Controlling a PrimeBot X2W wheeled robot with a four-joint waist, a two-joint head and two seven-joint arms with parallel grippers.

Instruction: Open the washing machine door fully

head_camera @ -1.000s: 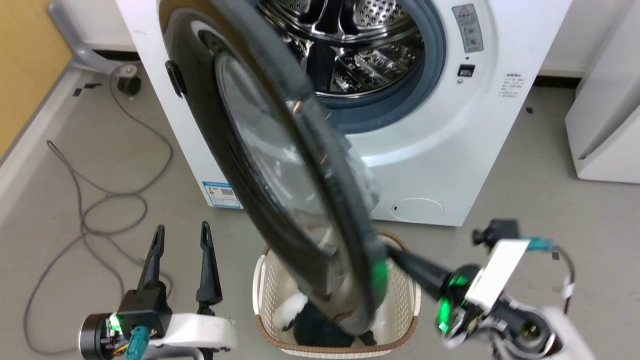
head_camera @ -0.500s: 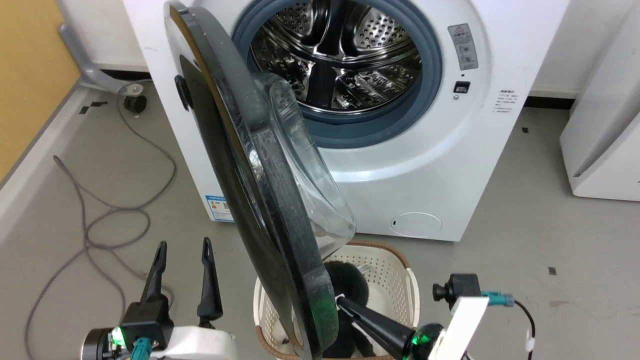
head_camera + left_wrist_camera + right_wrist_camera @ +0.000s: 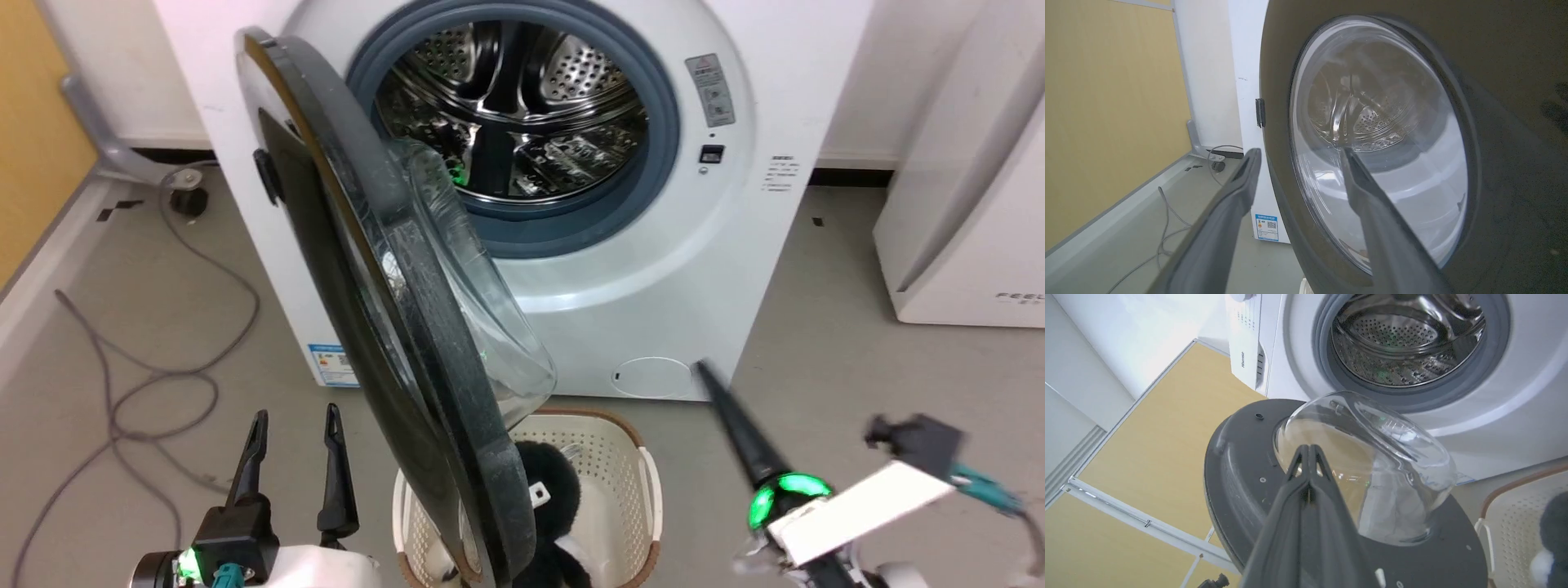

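The door (image 3: 441, 392) stands swung out from the front of the washing machine (image 3: 694, 269), hinged on the robot's left and turned nearly edge-on to the head camera, its clear glass bowl (image 3: 482, 310) bulging toward the open steel drum (image 3: 514, 114). The door's lower edge hangs over a cream basket (image 3: 645, 474) on the floor, which holds something dark and fluffy (image 3: 547, 482). The right gripper (image 3: 702, 371) is to the right of the basket, apart from the door, its two fingers pressed together with nothing between them; from its wrist the closed tips (image 3: 1308, 448) point at the door's grey inner face (image 3: 1241, 469). The left gripper (image 3: 295, 412) sits low on the left, fingers spread and empty, facing the door's glossy black outer side (image 3: 1515, 122).
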